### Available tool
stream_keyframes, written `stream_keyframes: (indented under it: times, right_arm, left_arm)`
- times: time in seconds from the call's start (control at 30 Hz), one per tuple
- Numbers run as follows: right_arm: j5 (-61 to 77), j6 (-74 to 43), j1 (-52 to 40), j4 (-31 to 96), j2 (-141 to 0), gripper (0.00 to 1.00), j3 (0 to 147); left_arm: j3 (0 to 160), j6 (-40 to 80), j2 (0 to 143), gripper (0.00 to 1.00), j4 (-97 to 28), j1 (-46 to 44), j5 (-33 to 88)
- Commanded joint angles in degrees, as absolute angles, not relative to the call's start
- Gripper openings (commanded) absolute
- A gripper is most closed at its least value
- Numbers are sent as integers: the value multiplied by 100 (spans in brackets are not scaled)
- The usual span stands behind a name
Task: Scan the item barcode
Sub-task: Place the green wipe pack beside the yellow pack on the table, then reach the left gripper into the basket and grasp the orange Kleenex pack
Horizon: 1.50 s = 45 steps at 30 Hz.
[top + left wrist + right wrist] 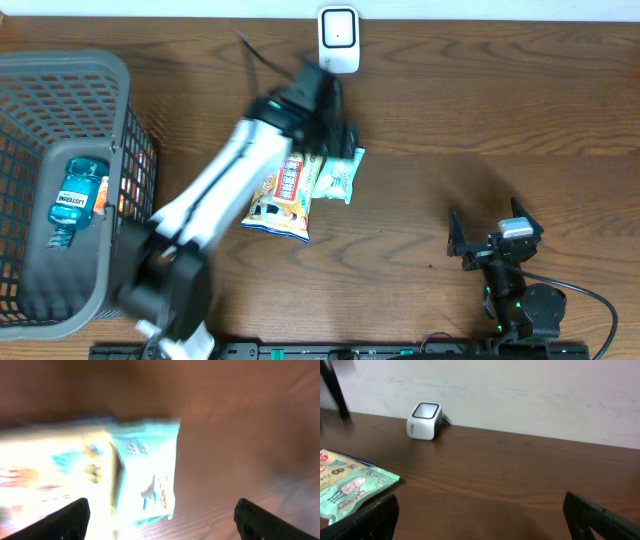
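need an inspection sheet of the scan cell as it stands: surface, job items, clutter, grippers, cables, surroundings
Surface: brown wooden table, no spills seen.
Job's things: white barcode scanner at the far edge; snack bag and green packet lying flat side by side mid-table; mouthwash bottle inside the grey mesh basket at the left.
Clutter: nothing seen.
Grippers: left gripper open, over the green packet, holding nothing; right gripper open, empty, parked at the near right.
Cables: black cable looping by the right arm's base.
Surroundings: plain white wall behind the table.
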<state>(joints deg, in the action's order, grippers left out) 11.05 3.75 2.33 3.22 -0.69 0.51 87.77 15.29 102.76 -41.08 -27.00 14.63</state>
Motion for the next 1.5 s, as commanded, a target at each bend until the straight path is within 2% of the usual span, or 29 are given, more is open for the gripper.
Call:
stream_keyframes:
  times: [0.0,0.2,0.43,0.57,0.87,1.2,1.47]
  right_arm:
    - [1103,390,204,336,-34,99,32]
    - [1103,390,204,336,-34,99,32]
    - [1103,390,204,336,-34,99,32]
    - [1103,390,204,336,-34,99,32]
    - [1103,390,204,336,-34,99,32]
    - [1103,390,204,336,-34,99,32]
    - [1103,390,204,336,-34,99,32]
  left_arm:
    - [9535,1398,9181,96,-4351,-2298,150]
    - [9675,1452,7999,99,-4329,-987,-1745]
    - [9673,2917,8034,98,-5430,1431,-1369]
    - [9627,3282,8464,84,-6193,2375,-784]
    - [8901,3677,8991,82,-6329,2958,-169]
    - [7297,4110,9050,82,-5065,3015,-38]
    - [6694,4106,9072,75,-4362,3092,-40]
